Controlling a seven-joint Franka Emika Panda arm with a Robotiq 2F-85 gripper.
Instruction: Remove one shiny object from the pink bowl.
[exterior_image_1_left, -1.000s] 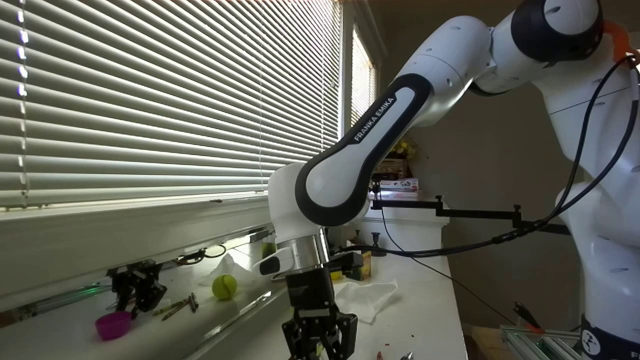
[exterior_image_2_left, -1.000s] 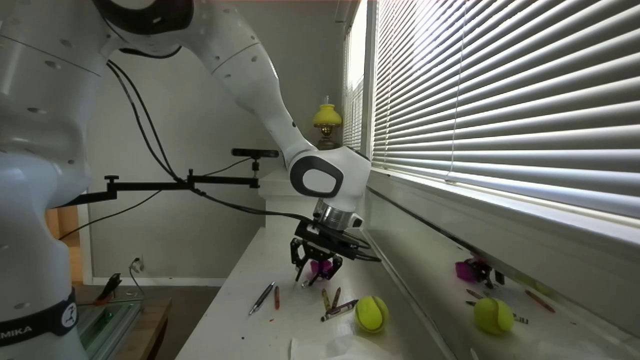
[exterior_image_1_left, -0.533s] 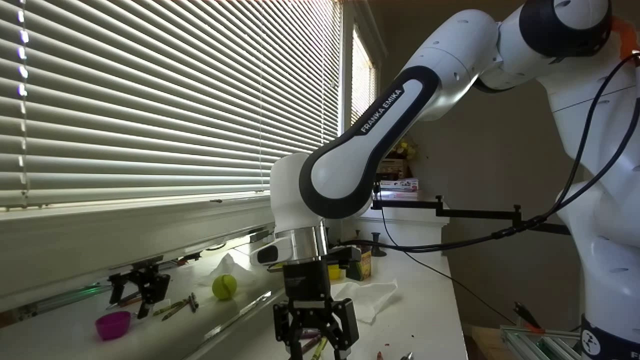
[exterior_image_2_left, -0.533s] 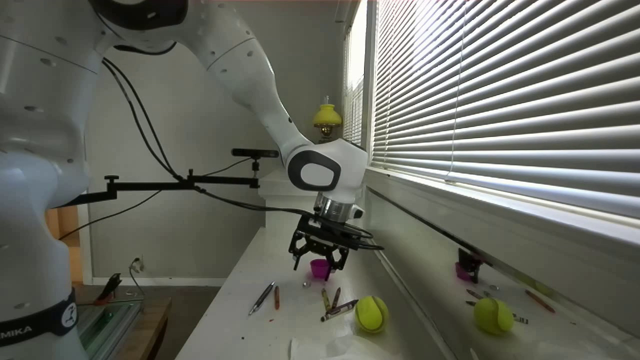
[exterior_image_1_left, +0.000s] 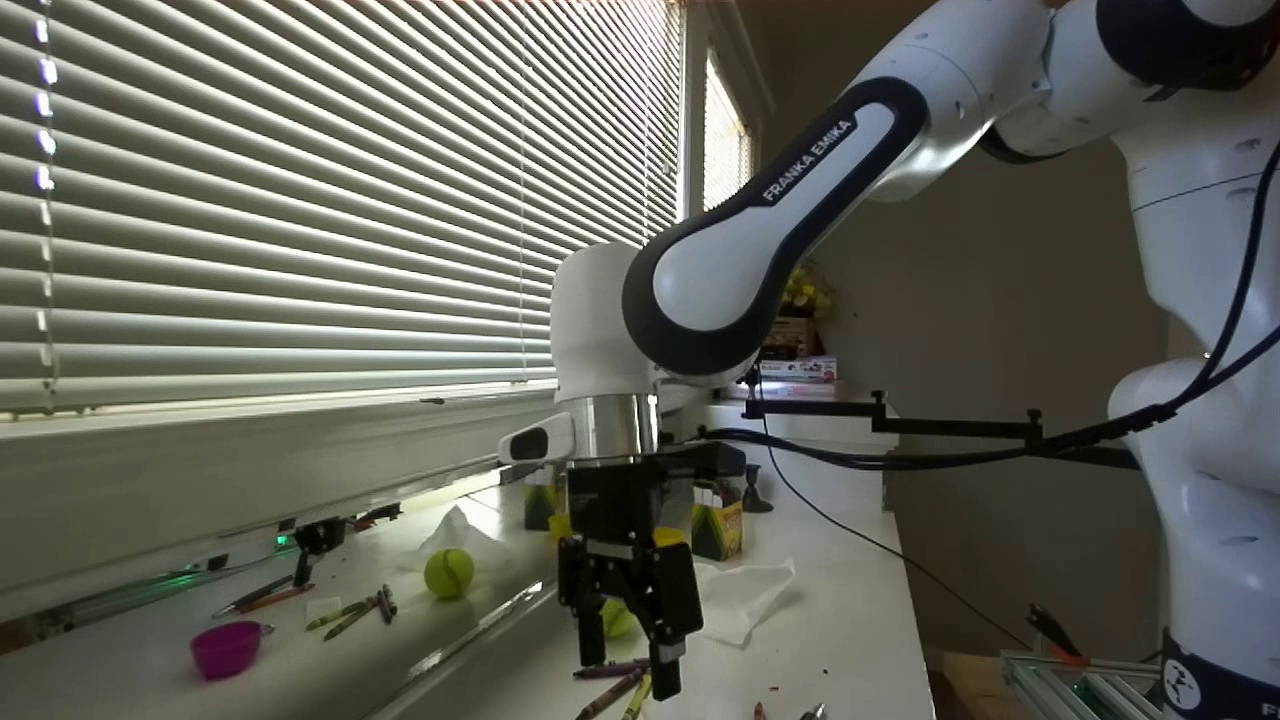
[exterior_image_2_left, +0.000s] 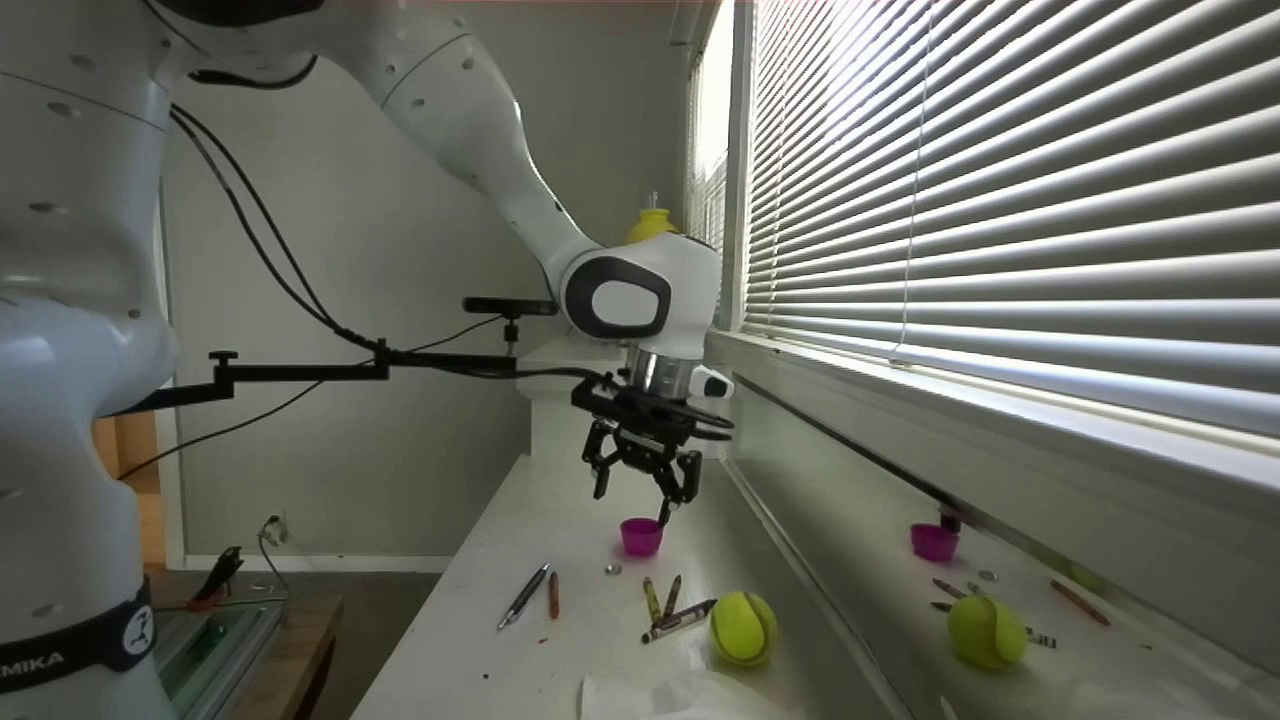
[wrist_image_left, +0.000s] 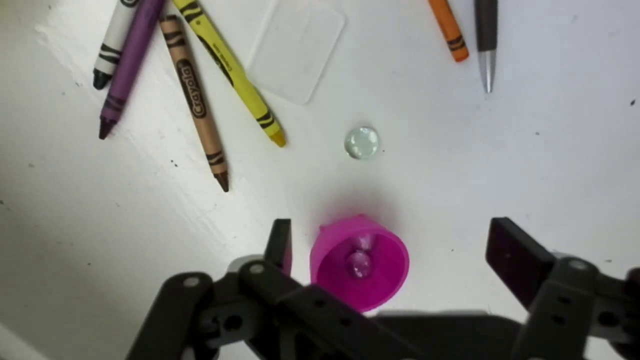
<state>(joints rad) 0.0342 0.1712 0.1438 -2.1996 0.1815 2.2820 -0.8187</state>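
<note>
The pink bowl (wrist_image_left: 387, 282) stands upright on the white surface, below my gripper (wrist_image_left: 392, 242) in the wrist view. Inside it lies a shiny clear bead (wrist_image_left: 359, 264), with a bright spot beside it that may be a reflection. Another shiny clear bead (wrist_image_left: 362, 142) rests on the surface outside the bowl. In an exterior view, this loose bead (exterior_image_2_left: 612, 569) sits just in front of the bowl (exterior_image_2_left: 641, 540). My gripper (exterior_image_2_left: 633, 502) hovers above the bowl with its fingers spread wide and nothing between them.
Several crayons (wrist_image_left: 192, 95), a clear plastic piece (wrist_image_left: 300, 50) and a pen (wrist_image_left: 486, 45) lie near the loose bead. A yellow-green ball (exterior_image_2_left: 742, 628) sits beside the wall. The glossy wall panel (exterior_image_2_left: 820, 540) mirrors these things. A crayon box (exterior_image_1_left: 717, 525) stands farther along.
My gripper has risen from low beside the bowl, and its fingers have spread wider. The bead that was at a fingertip now lies apart on the surface. The bowl has stayed put.
</note>
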